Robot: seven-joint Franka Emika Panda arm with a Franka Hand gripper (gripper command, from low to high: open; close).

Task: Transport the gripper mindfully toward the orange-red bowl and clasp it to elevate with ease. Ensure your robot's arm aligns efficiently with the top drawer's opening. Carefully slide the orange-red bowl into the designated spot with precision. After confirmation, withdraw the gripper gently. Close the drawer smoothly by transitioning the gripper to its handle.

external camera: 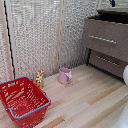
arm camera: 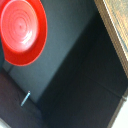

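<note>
In the wrist view the orange-red bowl (arm camera: pixel 22 32) lies upside up on the dark floor inside the top drawer, apart from the camera, with no fingers showing around it. A wooden edge (arm camera: pixel 112 30) of the drawer runs beside the dark inside. In the exterior view the top drawer (external camera: pixel 117 31) stands pulled out, with its silver handle (external camera: pixel 102 39) across the brown front. Only a small blue and dark bit of the gripper (external camera: pixel 112 3) shows above the drawer; its jaws cannot be made out. White parts of the robot's arm (external camera: pixel 125 75) show at the exterior view's right edge.
A shorter brown drawer front (external camera: pixel 107 62) sits below the top drawer. A red wire basket (external camera: pixel 22 102) stands at the exterior view's lower left, with a small yellow-orange object (external camera: pixel 39 77) and a pink mug (external camera: pixel 64 75) behind it on the wooden table (external camera: pixel 85 100).
</note>
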